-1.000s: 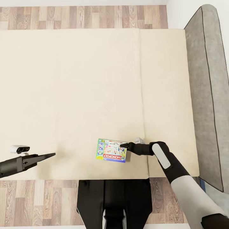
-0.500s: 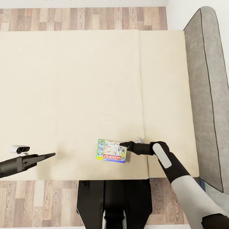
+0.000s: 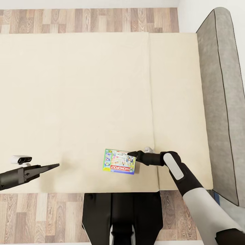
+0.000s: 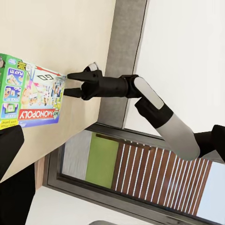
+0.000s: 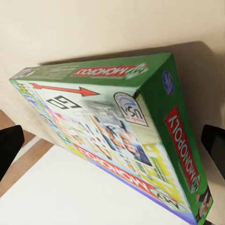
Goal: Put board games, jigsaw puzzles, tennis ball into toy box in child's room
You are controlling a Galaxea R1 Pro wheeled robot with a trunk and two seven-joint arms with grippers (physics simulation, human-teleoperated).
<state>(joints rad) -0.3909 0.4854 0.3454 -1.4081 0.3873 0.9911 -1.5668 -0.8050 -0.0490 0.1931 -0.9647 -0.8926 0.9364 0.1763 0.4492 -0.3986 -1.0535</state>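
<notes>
Head view: right hand (image 3: 131,156), fingers spread, straddles the Monopoly box (image 3: 119,161) edge near the bed (image 3: 85,85) edge.

A flat rectangular Monopoly board game box (image 3: 119,161), white-faced with a busy colourful border, green sides and a red logo strip, lies face up on the plain beige mattress of the low grey-framed bed (image 3: 85,95), close to the mattress's near edge, towards the grey headboard end.
</notes>
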